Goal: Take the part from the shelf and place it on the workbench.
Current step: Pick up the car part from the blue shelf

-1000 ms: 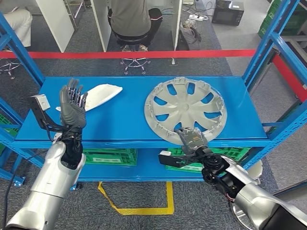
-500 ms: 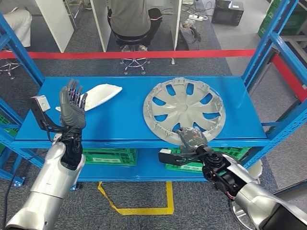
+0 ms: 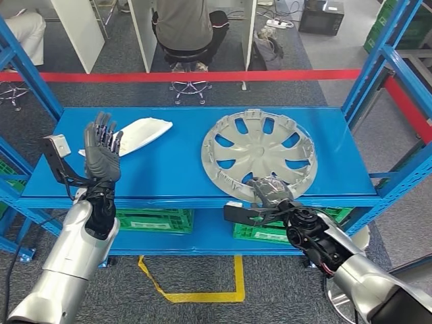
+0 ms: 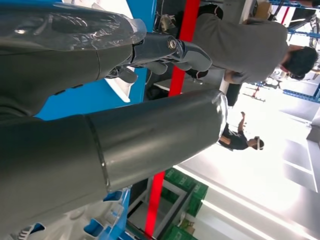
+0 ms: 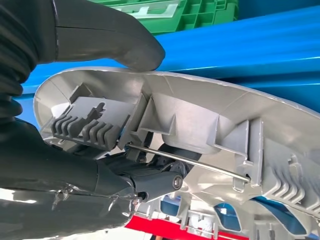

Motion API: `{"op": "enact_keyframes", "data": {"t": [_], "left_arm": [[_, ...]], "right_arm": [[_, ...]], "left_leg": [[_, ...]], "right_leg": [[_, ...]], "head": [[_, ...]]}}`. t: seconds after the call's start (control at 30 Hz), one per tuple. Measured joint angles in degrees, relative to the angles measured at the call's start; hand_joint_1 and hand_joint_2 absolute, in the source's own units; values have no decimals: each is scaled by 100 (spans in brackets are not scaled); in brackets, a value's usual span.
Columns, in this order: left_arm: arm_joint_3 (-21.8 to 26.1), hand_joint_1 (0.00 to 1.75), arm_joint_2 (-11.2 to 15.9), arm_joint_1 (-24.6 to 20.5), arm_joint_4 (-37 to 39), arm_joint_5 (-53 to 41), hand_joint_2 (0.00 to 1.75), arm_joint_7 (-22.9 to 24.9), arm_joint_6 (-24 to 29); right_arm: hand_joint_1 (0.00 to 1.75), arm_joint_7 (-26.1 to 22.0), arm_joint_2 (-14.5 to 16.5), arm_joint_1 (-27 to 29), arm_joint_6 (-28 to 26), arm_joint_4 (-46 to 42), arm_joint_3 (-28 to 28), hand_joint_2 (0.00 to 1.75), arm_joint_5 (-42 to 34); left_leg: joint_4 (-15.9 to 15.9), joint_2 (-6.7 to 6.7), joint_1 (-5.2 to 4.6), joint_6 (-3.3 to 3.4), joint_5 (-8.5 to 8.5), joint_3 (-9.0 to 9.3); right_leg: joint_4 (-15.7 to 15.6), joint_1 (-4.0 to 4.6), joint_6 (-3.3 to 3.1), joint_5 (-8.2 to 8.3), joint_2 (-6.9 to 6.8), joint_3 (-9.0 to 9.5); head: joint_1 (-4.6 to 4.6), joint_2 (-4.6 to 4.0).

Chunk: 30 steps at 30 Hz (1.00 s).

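A silver hubcap lies on the right half of the blue shelf. My right hand grips its near rim. Close up, the thumb presses one face of the hubcap and the dark fingers hook into its ribbed inner side. My left hand is raised over the shelf's left end, fingers spread and holding nothing. Just beyond it lies a white curved part.
Green crates sit on the lower shelf. Blue uprights frame the shelf on both sides. Behind it a red barrier tape runs across, and a person sits on a stool. Yellow tape marks the floor near me.
The hubcap has shifted slightly left on the shelf with my right hand on its rim; that hand has sunk a little. My left hand has not moved.
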Motion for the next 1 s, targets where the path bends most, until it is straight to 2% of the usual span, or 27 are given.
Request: {"op": "enact_keyframes", "data": {"t": [0.47, 0.6, 0.83, 1.0], "left_arm": [[0, 0, 3, 2, 0, -2, 0, 1, 0], [0, 0, 13, 26, 0, -30, 0, 15, 0], [0, 0, 50, 73, 0, -72, 0, 60, 9], [2, 0, 75, 173, -42, -124, 0, 82, 37]], "right_arm": [[175, 8, -1, 15, 8, -128, -113, 175, -96], [175, 85, -40, -32, 87, -315, -301, 175, -674], [175, 437, -322, -257, 390, -1188, -863, 175, -1562], [175, 511, -531, -296, -49, -1801, -1351, 175, -1860]], "left_leg": [[0, 0, 0, 0, 0, -12], [1, 0, -1, 0, 0, -15], [3, -8, -2, 5, 5, -27], [7, -24, -7, 13, 12, -57]], "right_leg": [[1, 0, 0, 0, 0, -10], [2, 0, 0, 1, 0, -13], [3, -1, 0, 2, -13, -21], [8, -12, 5, 5, -26, -42]], "head": [[-1, 0], [-2, 0], [-3, -1], [-1, 0]]}}
